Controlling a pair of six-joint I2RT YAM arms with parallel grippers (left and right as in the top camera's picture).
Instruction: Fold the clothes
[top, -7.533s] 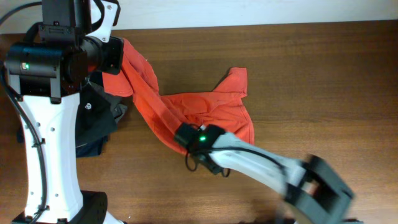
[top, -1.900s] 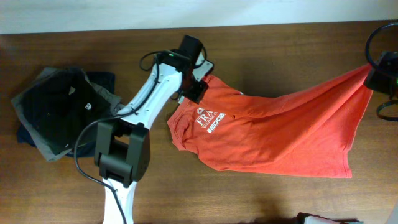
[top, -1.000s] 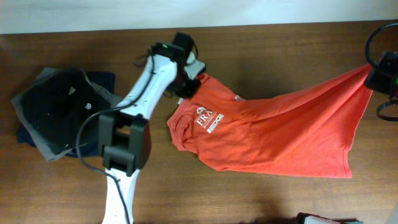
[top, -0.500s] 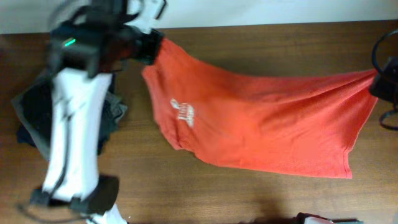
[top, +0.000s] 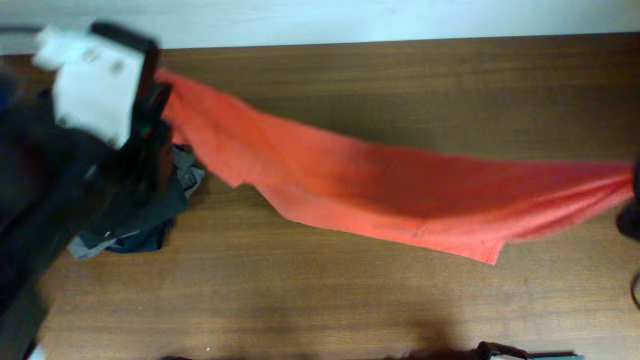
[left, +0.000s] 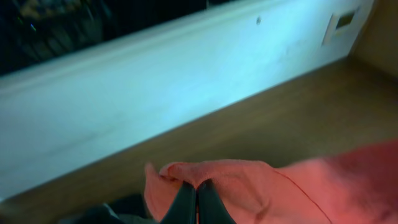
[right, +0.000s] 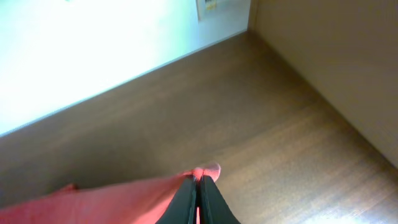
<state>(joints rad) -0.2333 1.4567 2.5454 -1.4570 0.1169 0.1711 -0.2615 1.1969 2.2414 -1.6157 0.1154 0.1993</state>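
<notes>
Over the table (top: 300, 300) | left jaws clamped on shirt (top: 380, 190) corner | right jaws clamped on opposite end

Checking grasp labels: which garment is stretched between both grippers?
The red-orange shirt, pinched at one end by the left gripper and at the other by the right gripper. The dark garments lie in a pile, ungripped.

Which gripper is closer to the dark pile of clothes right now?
Left. The left gripper holds one end of the shirt right by the dark pile; the right gripper pinches the other end at the opposite side of the table.
</notes>
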